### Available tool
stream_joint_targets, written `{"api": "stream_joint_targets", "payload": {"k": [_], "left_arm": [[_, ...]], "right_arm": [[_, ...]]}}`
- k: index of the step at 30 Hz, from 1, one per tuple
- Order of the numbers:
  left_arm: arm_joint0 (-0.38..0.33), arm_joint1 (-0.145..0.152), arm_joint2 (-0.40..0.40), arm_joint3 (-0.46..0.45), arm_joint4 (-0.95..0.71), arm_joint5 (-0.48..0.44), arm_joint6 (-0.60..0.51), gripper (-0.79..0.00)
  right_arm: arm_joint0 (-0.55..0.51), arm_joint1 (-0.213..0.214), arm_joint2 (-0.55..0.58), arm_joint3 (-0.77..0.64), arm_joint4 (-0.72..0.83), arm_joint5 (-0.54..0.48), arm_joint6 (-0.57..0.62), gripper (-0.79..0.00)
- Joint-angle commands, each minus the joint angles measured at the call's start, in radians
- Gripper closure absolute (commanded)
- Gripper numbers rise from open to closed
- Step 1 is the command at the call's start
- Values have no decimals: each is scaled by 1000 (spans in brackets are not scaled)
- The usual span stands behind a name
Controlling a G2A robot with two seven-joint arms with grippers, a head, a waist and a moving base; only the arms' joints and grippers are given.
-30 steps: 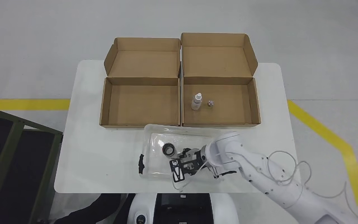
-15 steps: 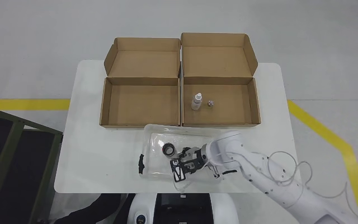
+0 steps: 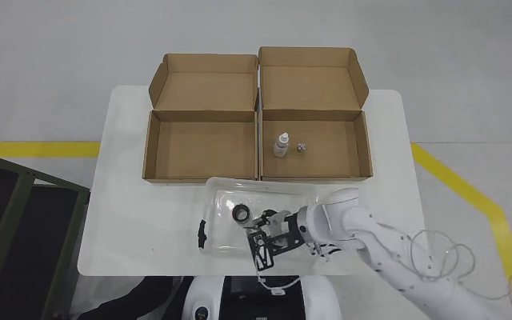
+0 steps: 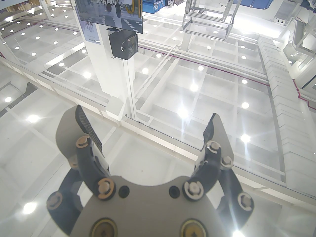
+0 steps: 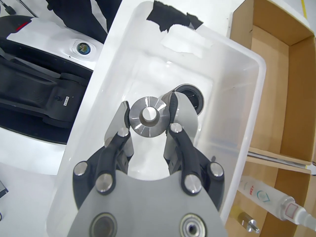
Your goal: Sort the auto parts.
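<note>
My right gripper point(image 5: 148, 119) is shut on a silver metal ring point(image 5: 148, 117) with a centre hole, held well above the floor of the clear plastic bin point(image 5: 256, 114). From above, the same gripper point(image 3: 262, 237) sits over the bin point(image 3: 220, 190) near the table's front edge. A black-rimmed bearing point(image 5: 195, 97) lies in the bin beside one finger; it shows in the top view as a dark ring point(image 3: 239, 214). My left gripper point(image 4: 148, 129) is open, holds nothing and points up at the ceiling.
Two open cardboard boxes stand behind the bin. The left box point(image 3: 202, 148) holds nothing. The right box point(image 3: 336, 144) holds a small white bottle point(image 3: 282, 144) and a small metal part point(image 3: 302, 147). Black tape point(image 5: 172, 18) marks the bin's end wall.
The right arm has shifted slightly toward the table's front edge and its wrist has turned, with the gripper staying over the bin. The boxes and their contents have not moved.
</note>
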Motion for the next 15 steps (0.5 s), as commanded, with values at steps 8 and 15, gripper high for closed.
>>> {"api": "stream_joint_targets", "payload": {"k": [8, 15], "left_arm": [[0, 0, 0, 0, 0, 0, 0, -785], [0, 0, 0, 0, 0, 0, 0, -785]], "right_arm": [[-52, 22, 99, -72, 52, 26, -66, 0], [-64, 31, 155, -78, 115, 30, -122, 0]]}}
